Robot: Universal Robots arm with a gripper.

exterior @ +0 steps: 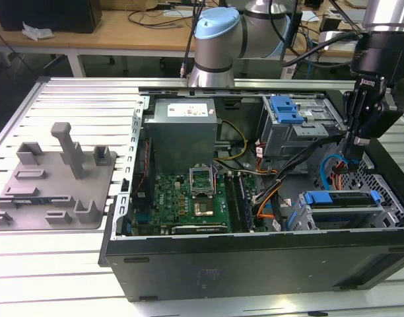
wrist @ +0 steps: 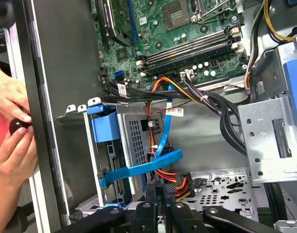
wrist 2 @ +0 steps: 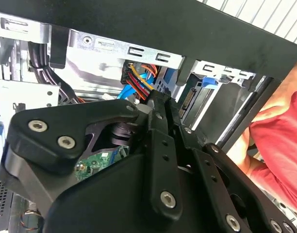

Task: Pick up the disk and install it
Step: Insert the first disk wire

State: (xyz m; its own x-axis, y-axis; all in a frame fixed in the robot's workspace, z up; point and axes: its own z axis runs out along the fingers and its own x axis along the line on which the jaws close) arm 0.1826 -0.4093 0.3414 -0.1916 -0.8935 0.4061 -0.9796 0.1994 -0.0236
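Slatted table is bearing the open case; at the exterior view's right we are seeing the closed gripper hovering over cables near the disk.

One computer case, one grey jig (seemingly one disk).

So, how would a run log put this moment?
pincer: low in computer case, at coloured cable plug | disk: in drive cage | hands: outside case
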